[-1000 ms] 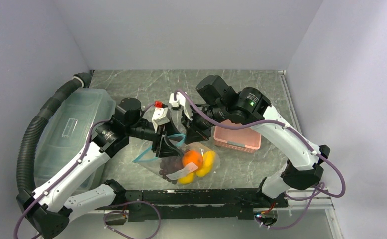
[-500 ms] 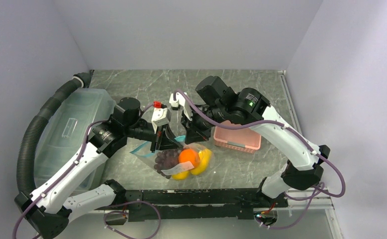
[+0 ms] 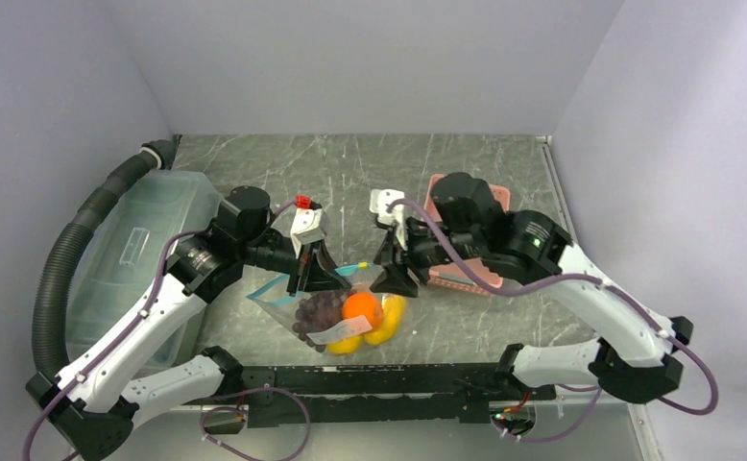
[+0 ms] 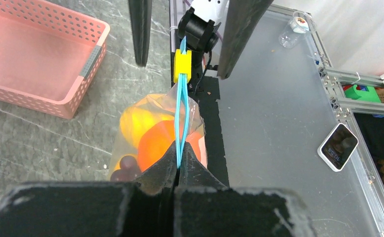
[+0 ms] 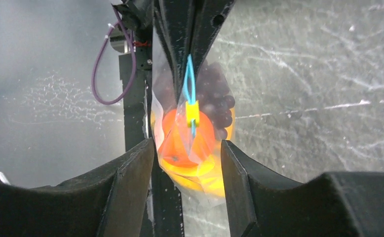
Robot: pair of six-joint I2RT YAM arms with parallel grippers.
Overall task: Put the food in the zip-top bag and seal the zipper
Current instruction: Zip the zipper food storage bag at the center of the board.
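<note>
The left pincer is clamped partway along the zipper, its two pads pressed together with the teal strip running out from between them. That strip runs in two slightly bowed strands to a yellow slider at its far end. The right pincer is spread wide on both sides of that slider end. There is a gap between each finger and the plastic, so it grips nothing.

The zip-top bag hangs below the strip, bulging with the food: an orange ball, a yellow piece and dark grapes. The bag sits over the near edge of the surface, where the black rail runs. Whether its bottom touches the surface cannot be told.

The pink basket stands near the bag on the right arm's side, with a band of bare grey surface between them. The translucent bin lies well apart on the left, along that edge. Beyond both pincers, marbled surface runs back to the far wall.
</note>
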